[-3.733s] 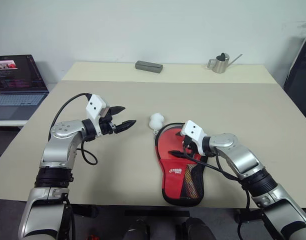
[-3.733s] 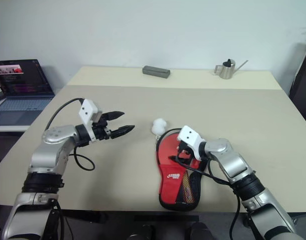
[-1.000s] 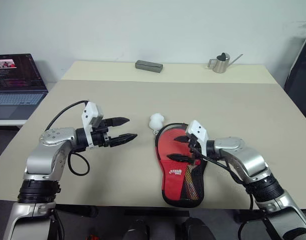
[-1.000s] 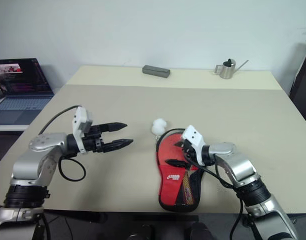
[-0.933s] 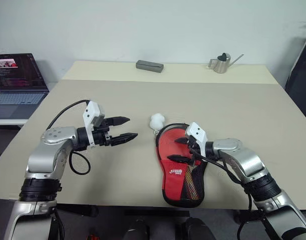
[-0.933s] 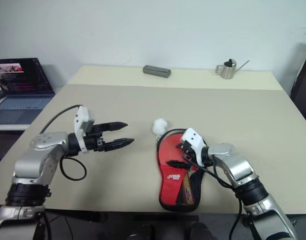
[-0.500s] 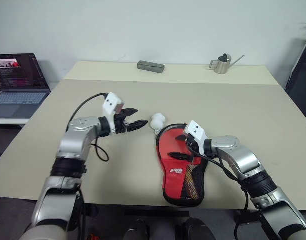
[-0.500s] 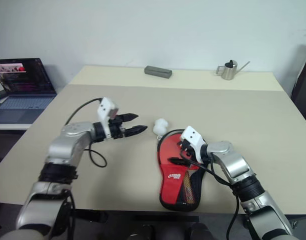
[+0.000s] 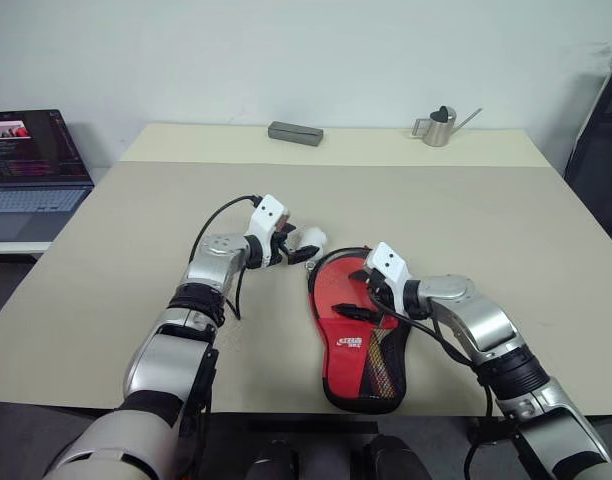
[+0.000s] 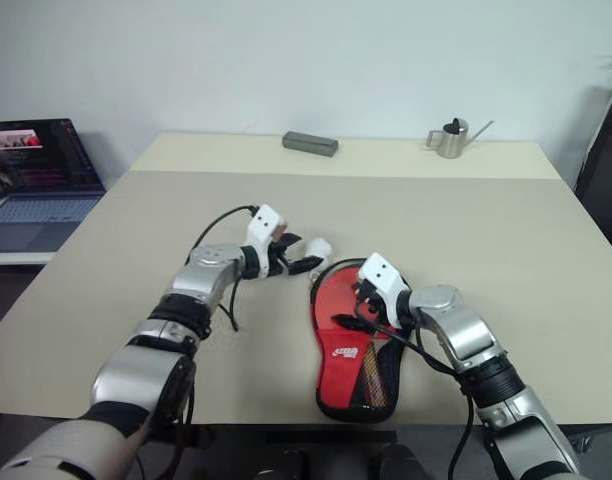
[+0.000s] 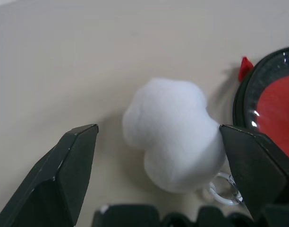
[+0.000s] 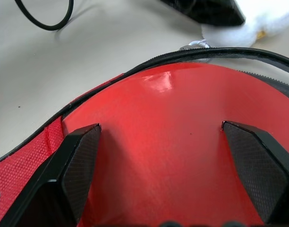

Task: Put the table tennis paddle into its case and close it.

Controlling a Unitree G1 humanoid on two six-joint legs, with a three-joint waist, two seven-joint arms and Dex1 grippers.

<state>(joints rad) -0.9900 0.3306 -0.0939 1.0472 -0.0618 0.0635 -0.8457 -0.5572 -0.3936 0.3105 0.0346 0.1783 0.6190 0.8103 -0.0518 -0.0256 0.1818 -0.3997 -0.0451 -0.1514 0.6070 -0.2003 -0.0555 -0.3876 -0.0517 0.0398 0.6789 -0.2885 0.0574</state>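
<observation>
The case (image 9: 358, 345), red with a mesh panel and a black zip rim, lies open near the table's front edge. The table tennis paddle (image 12: 182, 156) sits inside it, its glossy red face showing in the round end and its handle covered by the mesh. My right gripper (image 9: 353, 296) hovers open just over that red face. The white fluffy pom-pom (image 11: 175, 142) lies on the table at the case's far left corner. My left gripper (image 11: 158, 127) is open, with one finger on each side of the pom-pom, and it is not closed on it.
At the table's far edge lie a grey flat box (image 9: 295, 132) and a small metal watering can (image 9: 441, 127). An open laptop (image 9: 31, 165) stands on a lower surface at the far left. The beige table (image 9: 506, 220) spreads wide to the right.
My left arm has swung right and forward from the open table to the pom-pom, its fingers now around it. The right gripper has stayed over the paddle's face.
</observation>
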